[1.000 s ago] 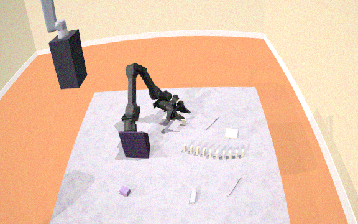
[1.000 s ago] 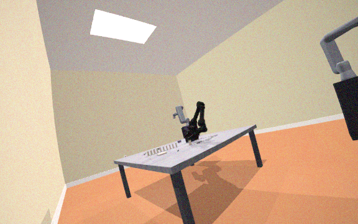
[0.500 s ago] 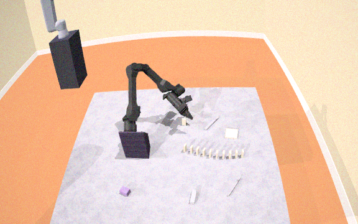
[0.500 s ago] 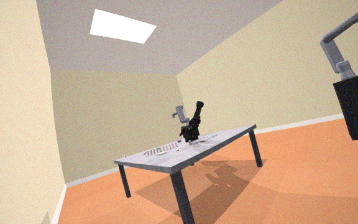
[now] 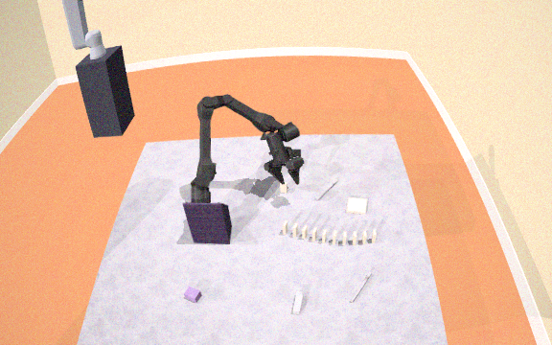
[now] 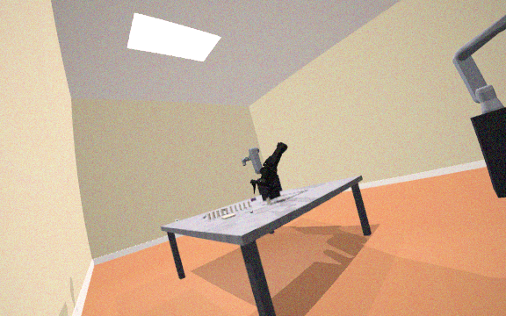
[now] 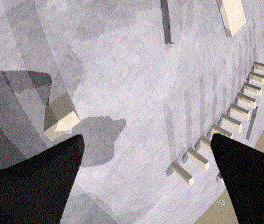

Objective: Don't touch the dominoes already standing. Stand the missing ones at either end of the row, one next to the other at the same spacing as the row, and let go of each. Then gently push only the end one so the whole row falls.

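A curved row of several cream dominoes (image 5: 324, 236) (image 6: 235, 207) (image 7: 231, 123) stands upright on the grey table. A single cream domino (image 5: 284, 188) (image 7: 67, 121) stands apart from the row, towards the back, and looks upright. My gripper (image 5: 290, 183) (image 7: 149, 141) is wide open and empty, above the table. In the top view one fingertip is just over the single domino; in the wrist view that domino shows beyond the left fingertip, outside the gap. The right finger hides part of the row in the wrist view.
A flat cream block (image 5: 356, 205) (image 7: 233, 19) lies behind the row. A thin rod (image 5: 327, 190) (image 7: 167, 22) lies near it. Towards the front are another rod (image 5: 361, 287), a white block (image 5: 297, 303) and a purple block (image 5: 193, 294). A dark box (image 5: 209, 223) stands by the arm's base.
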Controlling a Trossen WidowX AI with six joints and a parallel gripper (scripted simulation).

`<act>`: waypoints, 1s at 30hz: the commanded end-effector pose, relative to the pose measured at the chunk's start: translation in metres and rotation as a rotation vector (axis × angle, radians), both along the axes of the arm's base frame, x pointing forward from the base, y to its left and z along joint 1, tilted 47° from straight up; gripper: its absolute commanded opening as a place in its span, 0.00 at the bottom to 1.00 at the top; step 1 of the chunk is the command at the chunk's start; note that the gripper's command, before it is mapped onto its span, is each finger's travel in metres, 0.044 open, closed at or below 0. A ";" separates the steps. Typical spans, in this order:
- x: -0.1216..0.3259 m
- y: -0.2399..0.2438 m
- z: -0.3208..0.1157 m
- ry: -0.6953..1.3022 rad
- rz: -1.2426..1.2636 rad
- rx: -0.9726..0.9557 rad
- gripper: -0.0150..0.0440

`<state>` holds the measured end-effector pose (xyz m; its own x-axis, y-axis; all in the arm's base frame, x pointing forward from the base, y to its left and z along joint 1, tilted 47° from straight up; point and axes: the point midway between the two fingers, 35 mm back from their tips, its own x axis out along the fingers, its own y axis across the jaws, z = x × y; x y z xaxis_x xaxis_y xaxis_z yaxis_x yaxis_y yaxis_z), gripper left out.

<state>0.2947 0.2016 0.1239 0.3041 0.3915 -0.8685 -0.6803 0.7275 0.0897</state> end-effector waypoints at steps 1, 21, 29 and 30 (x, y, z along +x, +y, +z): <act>-0.019 -0.004 0.041 -0.006 0.587 0.317 1.00; -0.018 0.006 0.031 -0.006 0.587 0.316 1.00; -0.022 0.044 -0.003 -0.007 0.587 0.320 1.00; -0.022 0.044 -0.003 -0.007 0.587 0.320 1.00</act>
<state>0.2721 0.2392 0.1285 -0.0399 0.7327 -0.6794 -0.9587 0.1636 0.2327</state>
